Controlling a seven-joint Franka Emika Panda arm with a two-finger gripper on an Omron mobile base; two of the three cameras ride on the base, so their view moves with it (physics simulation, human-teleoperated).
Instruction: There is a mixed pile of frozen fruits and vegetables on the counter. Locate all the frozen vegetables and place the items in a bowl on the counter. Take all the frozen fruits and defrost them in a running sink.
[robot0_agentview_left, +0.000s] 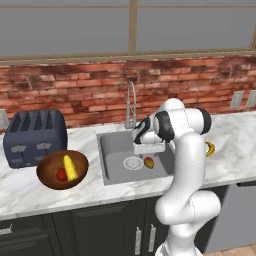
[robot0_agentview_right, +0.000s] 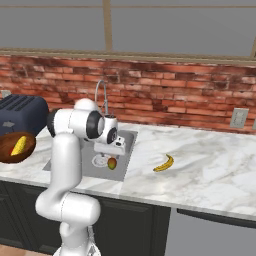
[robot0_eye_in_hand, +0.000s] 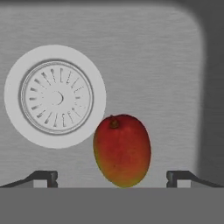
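The pincer (robot0_eye_in_hand: 112, 177) is hanging wide open over the sink (robot0_eye_in_hand: 144, 52) — holding nothing — while a red-orange fruit (robot0_eye_in_hand: 122, 150) is lying below its fingertips (robot0_eye_in_hand: 47, 176), untouched.

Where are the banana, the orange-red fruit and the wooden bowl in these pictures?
banana (robot0_agentview_right: 164, 163): right base view, middle of its curved body.
orange-red fruit (robot0_eye_in_hand: 122, 150): hand view, centre of its red skin.
wooden bowl (robot0_agentview_left: 49, 175): left base view, bare inner wall at left.
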